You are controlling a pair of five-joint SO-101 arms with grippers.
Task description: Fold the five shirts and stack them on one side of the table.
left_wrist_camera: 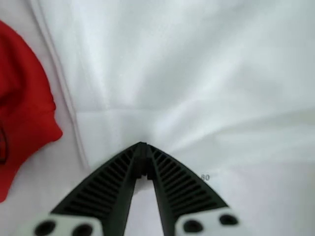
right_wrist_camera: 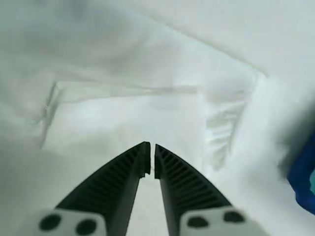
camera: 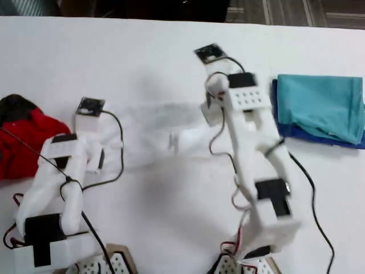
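Observation:
A white shirt (camera: 151, 123) lies stretched across the middle of the white table (camera: 171, 217), between the two arms. My left gripper (camera: 94, 123) is at its left end, and in the left wrist view the gripper (left_wrist_camera: 142, 147) is shut, pinching the white shirt (left_wrist_camera: 197, 73), with creases running into the tips. My right gripper (camera: 212, 105) is at the shirt's right end. The right wrist view shows that gripper (right_wrist_camera: 150, 147) closed to a thin slit on the white shirt (right_wrist_camera: 123, 108). A crumpled red shirt (camera: 25, 140) (left_wrist_camera: 24, 98) lies beside the left arm.
A folded teal shirt (camera: 322, 105) rests on a folded blue shirt (camera: 308, 134) at the table's right side; the blue shirt's edge (right_wrist_camera: 302, 182) shows in the right wrist view. Cables trail from both arms across the near part of the table.

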